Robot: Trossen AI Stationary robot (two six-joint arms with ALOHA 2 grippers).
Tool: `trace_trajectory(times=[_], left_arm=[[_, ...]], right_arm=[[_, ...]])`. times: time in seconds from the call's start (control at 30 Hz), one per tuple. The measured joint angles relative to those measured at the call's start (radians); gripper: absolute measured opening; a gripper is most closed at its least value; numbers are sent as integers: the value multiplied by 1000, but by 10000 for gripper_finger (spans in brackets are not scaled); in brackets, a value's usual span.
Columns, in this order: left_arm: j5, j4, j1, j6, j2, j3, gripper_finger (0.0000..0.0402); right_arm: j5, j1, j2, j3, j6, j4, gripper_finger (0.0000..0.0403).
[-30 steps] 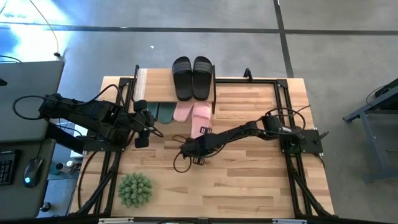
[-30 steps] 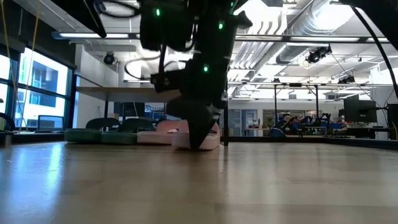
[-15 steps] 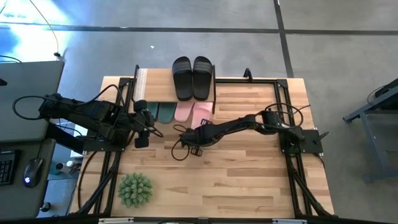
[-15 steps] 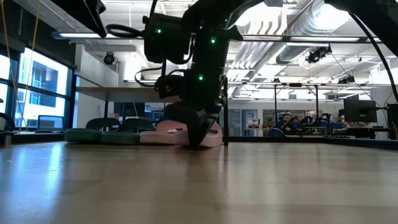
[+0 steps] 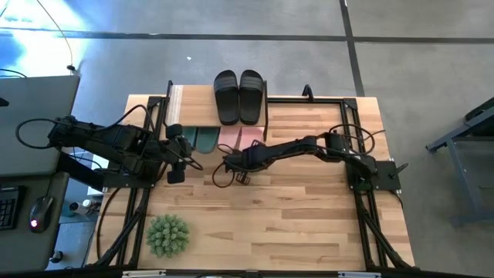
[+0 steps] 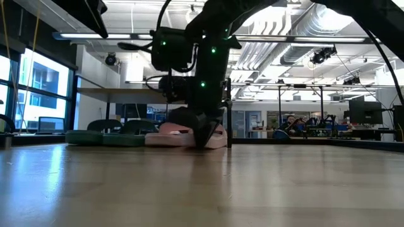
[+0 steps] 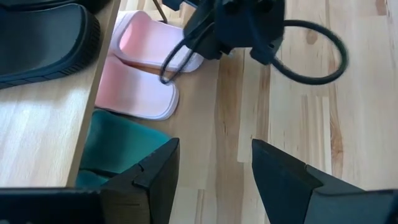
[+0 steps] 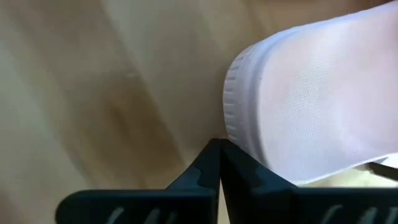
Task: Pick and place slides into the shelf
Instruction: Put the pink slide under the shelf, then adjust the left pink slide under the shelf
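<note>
Two pink slides (image 5: 239, 138) lie side by side under the top board of the shelf (image 5: 185, 96), their heels pointing out toward six o'clock on the table (image 5: 309, 224), with the dark green pair (image 5: 199, 139) just beside them at nine o'clock and the black pair (image 5: 238, 96) on top of the board. I judge such a rubber slide to be light, a little flexible and not fragile; it slides easily over the wood, and the wide strap or the heel edge is the good place to take hold or to push. The right gripper (image 5: 238, 162) is clenched, holds nothing, and its tips touch the rounded heel of a pink slide (image 8: 311, 99), so it stands at six o'clock of that slide and seems to press it toward twelve o'clock, deeper into the shelf. The left gripper (image 5: 177, 153) waits with fingers released, near the green pair, at about eight o'clock of the pink slides.
</note>
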Motion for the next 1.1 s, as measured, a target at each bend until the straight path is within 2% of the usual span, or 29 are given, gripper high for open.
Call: trace_trajectory(times=[0.7, 1.1], left_arm=[[0, 0, 0, 0, 0, 0, 184], [-4, 0, 0, 2, 0, 0, 184]], right_arm=[[8, -27, 1, 0, -25, -3, 0], [10, 27, 2, 1, -27, -12, 0]])
